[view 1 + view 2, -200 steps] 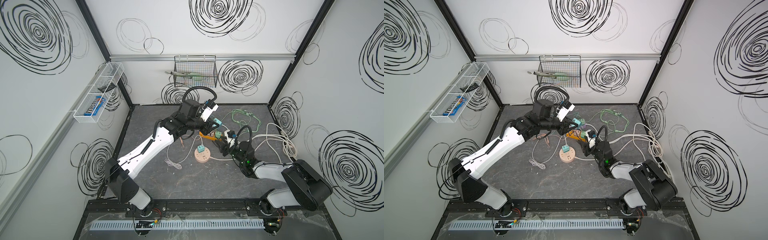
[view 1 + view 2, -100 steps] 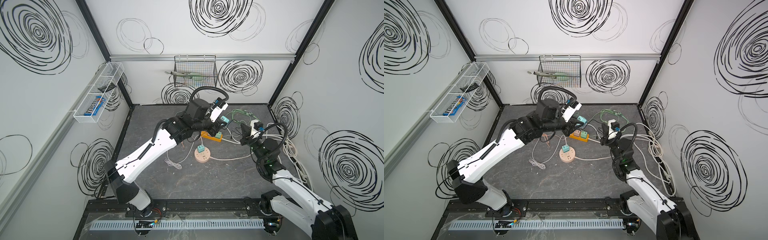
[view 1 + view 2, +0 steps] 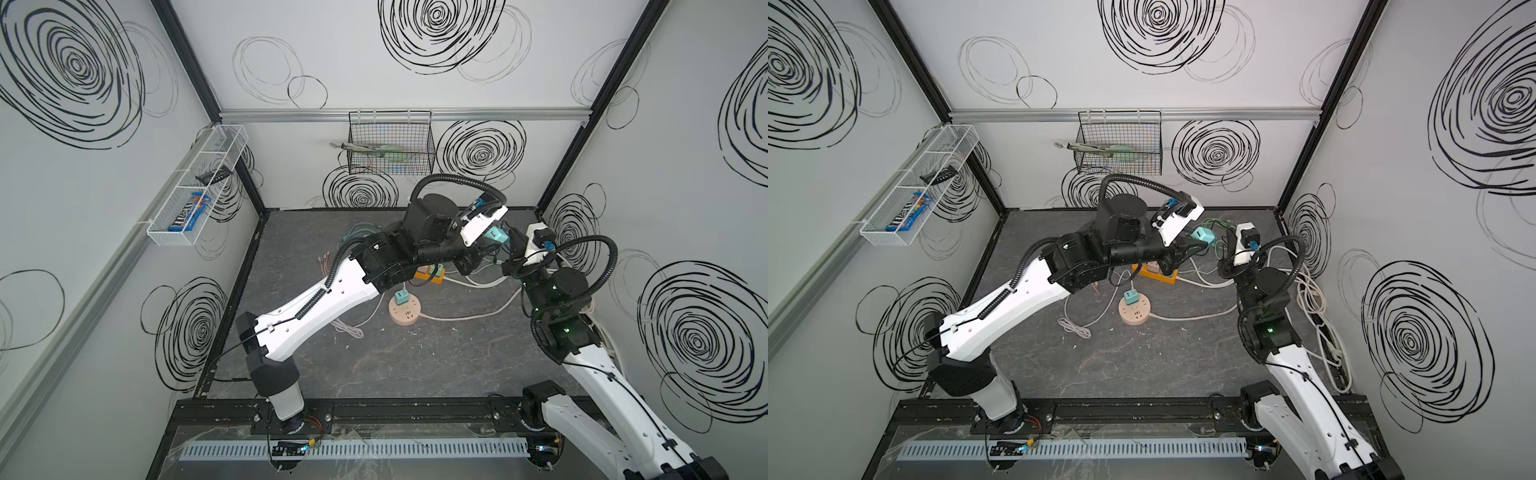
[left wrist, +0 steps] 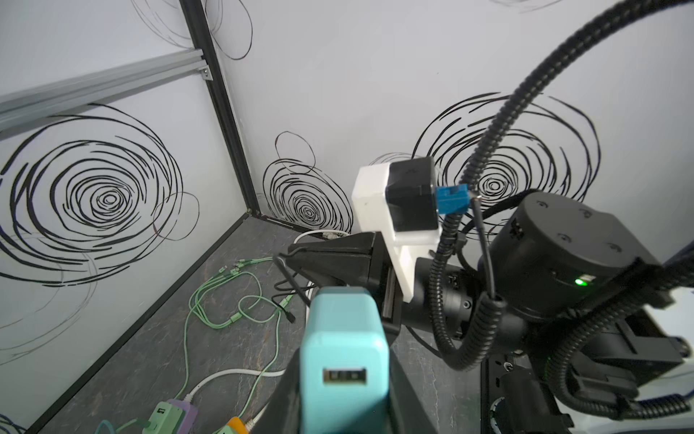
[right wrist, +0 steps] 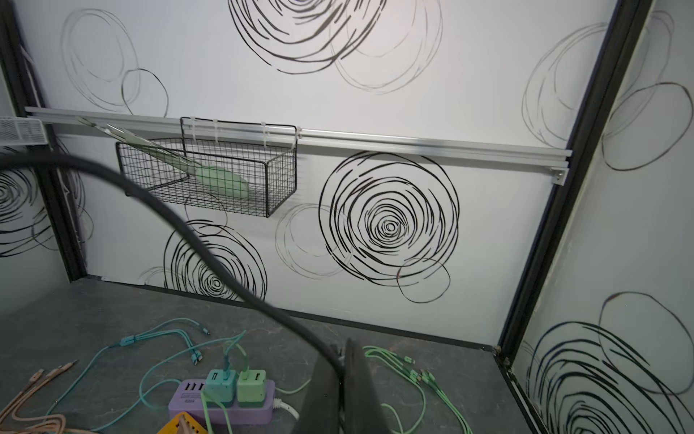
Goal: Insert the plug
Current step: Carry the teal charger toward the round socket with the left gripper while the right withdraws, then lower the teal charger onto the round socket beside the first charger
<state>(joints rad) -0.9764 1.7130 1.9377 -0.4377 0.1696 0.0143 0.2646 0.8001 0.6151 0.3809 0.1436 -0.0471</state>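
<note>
My left gripper [image 3: 491,243] is raised over the back right of the floor. It is shut on a teal plug block [image 4: 344,349] whose USB port faces the left wrist camera; the block also shows as the teal plug block [image 3: 1202,237]. Just to its right, my right gripper [image 4: 289,257] is also raised, jaws shut on a thin black cable [image 4: 296,291]. The cable's small connector hangs below. In the right wrist view the right gripper [image 5: 343,351] shows closed fingers with that cable running in between them.
A round beige socket [image 3: 405,312] with a teal charger in it lies mid-floor. An orange strip [image 3: 432,277] and a purple strip [image 5: 221,407] with two chargers sit behind it. Green cables [image 5: 413,372] and white cords [image 3: 1312,299] spread at the right. A wire basket [image 3: 390,145] hangs on the back wall.
My right gripper shut, then rose from the strips toward the back right. My left gripper carried the teal plug block rightward and higher.
</note>
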